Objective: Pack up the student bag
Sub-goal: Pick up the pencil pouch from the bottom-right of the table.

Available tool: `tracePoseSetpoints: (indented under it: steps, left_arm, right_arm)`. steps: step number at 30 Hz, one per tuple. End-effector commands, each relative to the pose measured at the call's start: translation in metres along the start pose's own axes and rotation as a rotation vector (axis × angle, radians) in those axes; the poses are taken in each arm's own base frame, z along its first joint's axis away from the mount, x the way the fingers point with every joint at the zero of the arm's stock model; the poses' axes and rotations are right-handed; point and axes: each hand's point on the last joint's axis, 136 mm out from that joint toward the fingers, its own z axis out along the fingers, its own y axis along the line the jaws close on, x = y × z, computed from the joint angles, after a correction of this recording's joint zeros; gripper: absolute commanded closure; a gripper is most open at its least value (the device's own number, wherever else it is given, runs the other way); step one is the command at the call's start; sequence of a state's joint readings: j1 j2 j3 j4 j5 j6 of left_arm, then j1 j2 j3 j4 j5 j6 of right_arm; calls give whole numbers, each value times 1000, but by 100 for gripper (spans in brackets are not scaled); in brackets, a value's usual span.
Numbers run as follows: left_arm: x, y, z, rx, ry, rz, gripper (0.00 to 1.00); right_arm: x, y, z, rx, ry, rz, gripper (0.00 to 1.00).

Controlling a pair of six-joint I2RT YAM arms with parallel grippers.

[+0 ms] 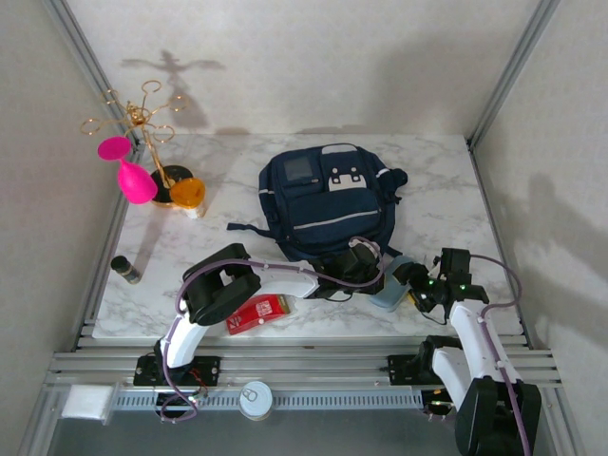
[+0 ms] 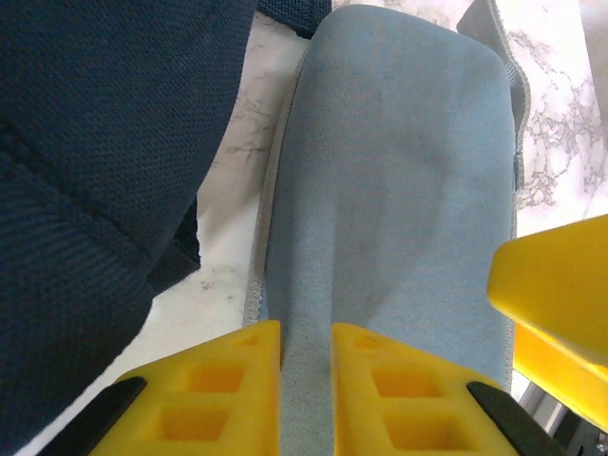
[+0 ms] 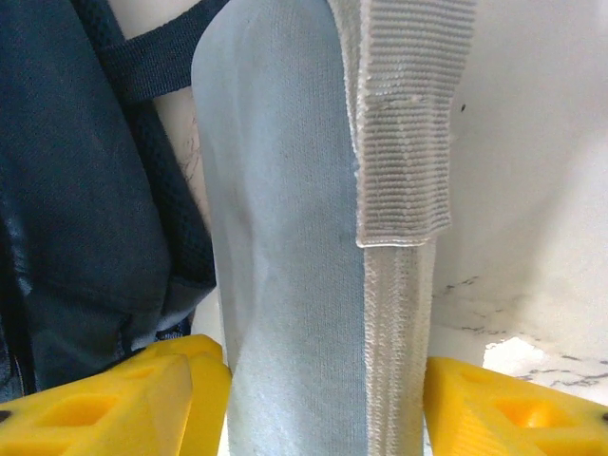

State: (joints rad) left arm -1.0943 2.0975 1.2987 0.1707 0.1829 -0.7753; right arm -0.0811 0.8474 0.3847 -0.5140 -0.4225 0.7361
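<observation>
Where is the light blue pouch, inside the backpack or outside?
Outside. The light blue pouch lies out on the marble table beside the backpack, with bare marble showing along its sides.

Print on the red packet (image 1: 256,313) is too small to read.

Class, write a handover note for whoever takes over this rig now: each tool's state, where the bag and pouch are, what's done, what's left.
Left tool: closed to a slit on the pale-blue pouch.
Right tool: closed against both sides of the same pouch.
Student bag: flat on the table, pouch outside it by its near right corner.
Done: pouch gripped by both tools.
Left: probably lift the pouch into the bag; the red box also lies unpacked.
</observation>
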Motion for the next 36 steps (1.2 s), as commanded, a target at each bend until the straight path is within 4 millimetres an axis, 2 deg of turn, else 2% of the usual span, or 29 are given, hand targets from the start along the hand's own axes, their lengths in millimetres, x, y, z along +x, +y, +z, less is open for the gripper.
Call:
tracePoseSetpoints:
  steps: [1,6,10,13,21,26,29,33,36]
  left_arm:
    - [11,7,6,-18,29,-12,82]
    - [11,4,6,-4,36,-16,82]
    - [11,-2,3,16,40,-19,82]
    - [9,-7,0,37,34,-17,81]
    - [3,-15,-7,56,23,-14,80]
    - [-7,-29,-16,81,15,3,79]
    - [-17,-41,-32,114,3,14,76]
    - [-41,-55,-76,128,-56,98,71]
    - [-65,-45,-112,22,-134,200,64]
  right_arm:
    - [5,20,-5,-94,31,-62,41]
    - [8,32,-4,-175,62,-82,56]
    - [8,39,-5,-213,72,-118,59]
    - [9,36,-4,-202,88,-130,60]
    - [2,32,-4,-197,66,-128,78]
    - [-4,32,-7,-197,42,-117,84]
    - [-11,34,-12,-203,15,-108,87]
    - [-24,40,-25,-214,-33,-102,90]
    - [-34,48,-36,-227,-71,-105,90]
